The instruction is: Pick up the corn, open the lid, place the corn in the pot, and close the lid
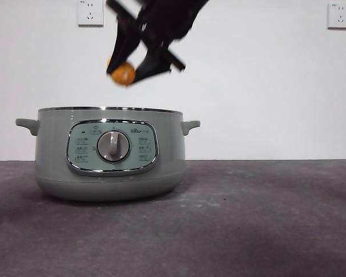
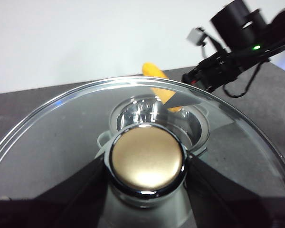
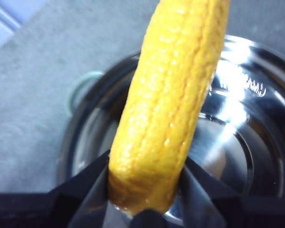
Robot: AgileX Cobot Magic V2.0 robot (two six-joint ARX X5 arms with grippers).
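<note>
Hanging above the open pot, your short yellow-orange corn cob (image 3: 168, 104) is pinched across its lower end by the right tool (image 3: 145, 190), both black jaws pressed against its sides. Its long axis lies crosswise to that tool's jaws, so in the front view you see it nearly end-on as a small orange disc (image 1: 123, 73) between the dark jaws (image 1: 130, 72). Directly beyond the cob lies the shiny steel bowl of the large round sage-green electric pot (image 3: 237, 128), its mouth uncovered; the cob sits over the interior, not over the rim.

Your left tool (image 2: 145, 164) is clamped on the knob of the round glass lid with the steel rim (image 2: 61, 128), holding it off the pot, which you can see through the glass (image 2: 197, 126), well below.

The coming move likely turns on lowering the cob straight down along its present line. The pot (image 1: 109, 173) stands on the dark grey desk (image 1: 248, 219), dial facing the camera.
</note>
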